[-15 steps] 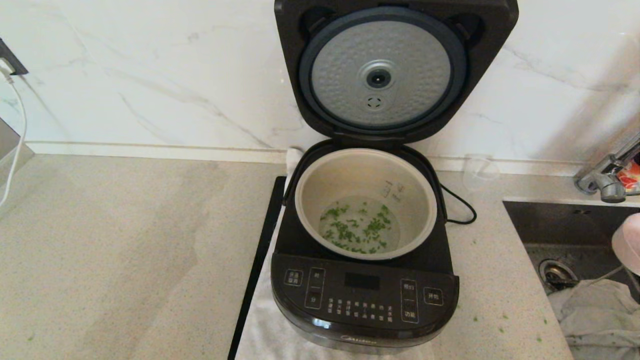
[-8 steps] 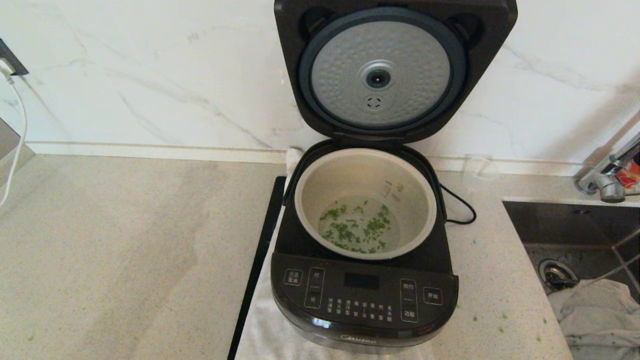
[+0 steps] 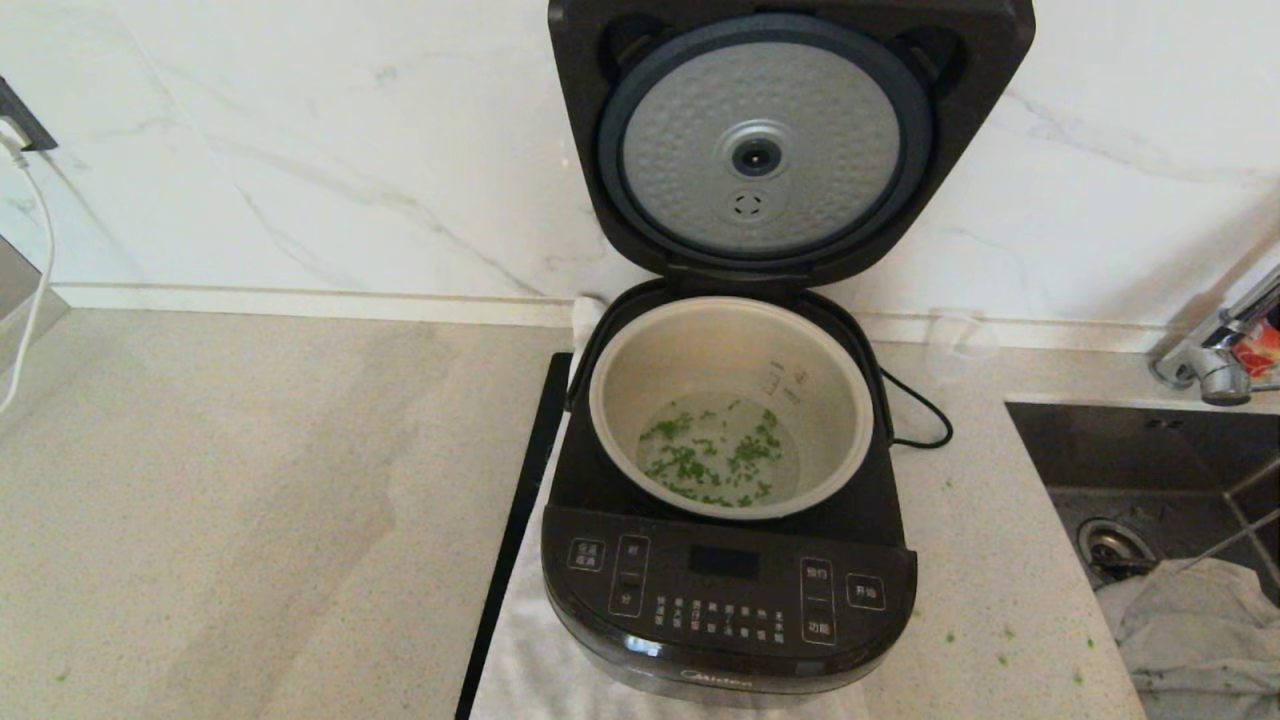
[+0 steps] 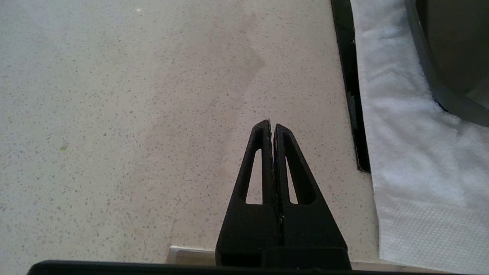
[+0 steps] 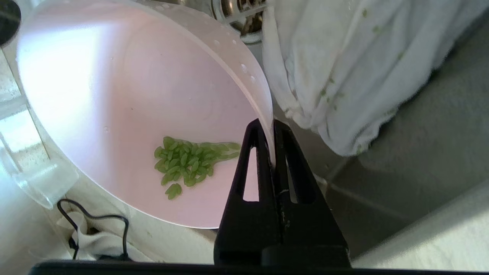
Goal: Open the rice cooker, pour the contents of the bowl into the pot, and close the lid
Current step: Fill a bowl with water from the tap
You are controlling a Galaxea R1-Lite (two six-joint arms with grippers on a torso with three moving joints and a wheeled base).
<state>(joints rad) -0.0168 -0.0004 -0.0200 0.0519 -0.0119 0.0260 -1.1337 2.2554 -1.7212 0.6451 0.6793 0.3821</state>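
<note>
Right claw [image 5: 272, 131] is pinched tight on the rim of the small pale pink round bowl [image 5: 145, 107] over the steel sink [image 3: 1150, 450] at 3 o'clock of the glossy black rice cooker [image 3: 728, 600], so I'd park it gently, then swing the upright black hinged lid [image 3: 790, 140] down.

The speckled tabletop [image 3: 250, 520] is carrying a white towel [image 3: 530, 650]; the rice cooker [image 3: 728, 600] is sitting on that; green bits [image 3: 1003, 658] are lying scattered nearby.

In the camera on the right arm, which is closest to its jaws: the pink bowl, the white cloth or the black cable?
1. The bowl: its rim is clamped in the right gripper.
2. The white cloth: just beyond the bowl's rim, in the sink.
3. The black cable: farthest, past the bowl's opposite edge.
</note>
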